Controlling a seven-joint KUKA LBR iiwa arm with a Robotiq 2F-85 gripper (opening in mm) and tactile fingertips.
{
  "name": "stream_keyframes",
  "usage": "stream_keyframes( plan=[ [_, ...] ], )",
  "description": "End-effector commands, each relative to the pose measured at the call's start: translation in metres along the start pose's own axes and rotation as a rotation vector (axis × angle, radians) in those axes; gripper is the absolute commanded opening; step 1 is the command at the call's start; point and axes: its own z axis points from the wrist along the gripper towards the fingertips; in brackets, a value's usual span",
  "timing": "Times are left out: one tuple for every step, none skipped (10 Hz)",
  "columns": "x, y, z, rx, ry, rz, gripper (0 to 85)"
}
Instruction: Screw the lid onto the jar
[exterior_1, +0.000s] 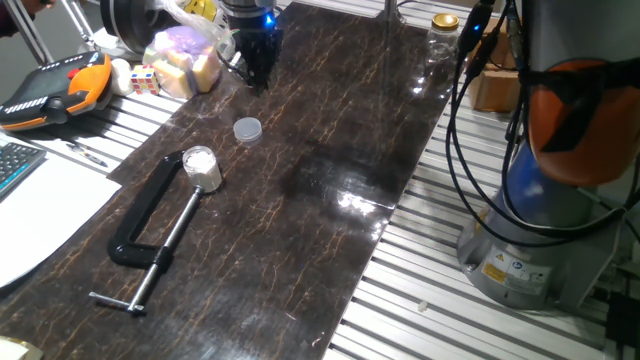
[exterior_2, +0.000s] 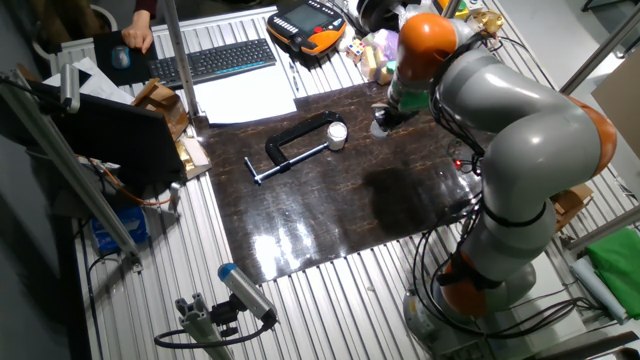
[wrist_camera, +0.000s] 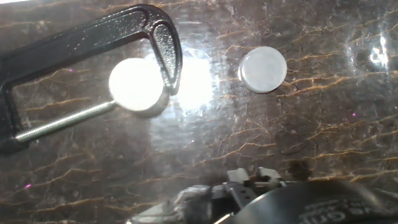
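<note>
The lid (exterior_1: 247, 129) is a small flat whitish-grey disc lying on the dark marbled table (exterior_1: 300, 230); the hand view shows the lid (wrist_camera: 263, 69) at upper right. The jar (exterior_1: 201, 166), short and translucent white, stands left of it between the ends of the black C-clamp (exterior_1: 150, 215); in the hand view the jar (wrist_camera: 137, 85) is beside the clamp's hooked end. My gripper (exterior_1: 258, 80) hangs behind the lid, above the far side of the table, holding nothing. Its fingers form one dark mass and I cannot make out a gap.
The black C-clamp (wrist_camera: 74, 43) with its steel screw lies around the jar. A bag of soft items (exterior_1: 185, 55) and a Rubik's cube sit at the back left, and an orange pendant (exterior_1: 55, 90) lies at far left. A glass jar with a gold lid (exterior_1: 443, 30) stands at the back right.
</note>
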Motion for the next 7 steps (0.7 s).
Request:
stream_keyframes(
  plan=[
    [-0.002,-0.002,0.004,-0.003,-0.003,-0.002,0.7],
    [-0.005,-0.006,0.012,-0.011,-0.007,-0.006,0.7],
    [-0.009,-0.008,0.019,-0.018,-0.009,-0.008,0.7],
    [-0.012,-0.011,0.027,-0.027,-0.01,-0.011,0.7],
    [-0.014,-0.014,0.034,-0.038,-0.01,-0.013,0.7],
    [-0.015,-0.016,0.038,-0.045,-0.009,-0.016,0.7],
    [-0.016,-0.018,0.043,-0.051,-0.007,-0.018,0.7]
  ],
)
